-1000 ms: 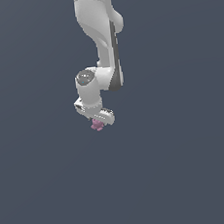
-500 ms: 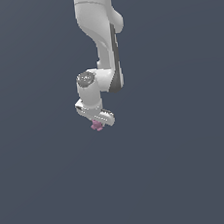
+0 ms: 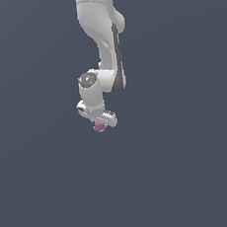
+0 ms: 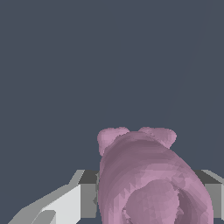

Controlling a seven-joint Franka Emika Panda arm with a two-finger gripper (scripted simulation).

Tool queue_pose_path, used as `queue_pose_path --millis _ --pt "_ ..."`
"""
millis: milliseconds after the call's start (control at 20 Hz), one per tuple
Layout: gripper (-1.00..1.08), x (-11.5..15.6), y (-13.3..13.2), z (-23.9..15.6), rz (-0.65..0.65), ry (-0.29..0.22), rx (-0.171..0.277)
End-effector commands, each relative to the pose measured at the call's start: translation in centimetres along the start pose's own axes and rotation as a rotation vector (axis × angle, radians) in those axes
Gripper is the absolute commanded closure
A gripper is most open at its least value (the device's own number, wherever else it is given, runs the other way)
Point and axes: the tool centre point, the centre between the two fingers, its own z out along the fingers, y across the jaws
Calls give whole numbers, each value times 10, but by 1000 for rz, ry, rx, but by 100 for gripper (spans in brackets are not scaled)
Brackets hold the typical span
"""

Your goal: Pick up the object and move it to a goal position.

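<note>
Right up close in the wrist view, the object (image 4: 148, 179) fills the space between the two fingers (image 4: 72, 203), a pinkish-purple lump with the gripper (image 4: 146, 197) closed in against its sides. So it's held, jaws narrowed to the blob's width. How deep the pads bite I can't tell; the lump hides the contact faces.

Here's the worry: this thing is rounded and knobby, and flat fingers on a curved body may have only small contact patches. A quick swing toward the goal could let it twist or squirt out. A goal marker isn't visible in either view, so the travel direction can't be judged.

Orientation now: the long axis seems to run away from the wrist camera, with two small knobs (image 4: 113, 136) at the far end, pointing outward past the fingertips.

Pulling back to the exterior view, the gripper (image 3: 100, 123) hangs below the white arm (image 3: 102, 32), and the object (image 3: 98, 128) peeks out beneath it, tiny. No tabletop edges show against the plain grey background, so whether it's lifted or resting is unclear.
</note>
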Motion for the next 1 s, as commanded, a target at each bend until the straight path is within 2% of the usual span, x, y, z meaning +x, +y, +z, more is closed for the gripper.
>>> queue_pose_path --millis 0,450,950 --pt "108 -2 -7 -4 -1 1 0" --pt "108 -23 -59 -37 -1 1 0" --pt "108 -60 -159 -102 0 2 -2"
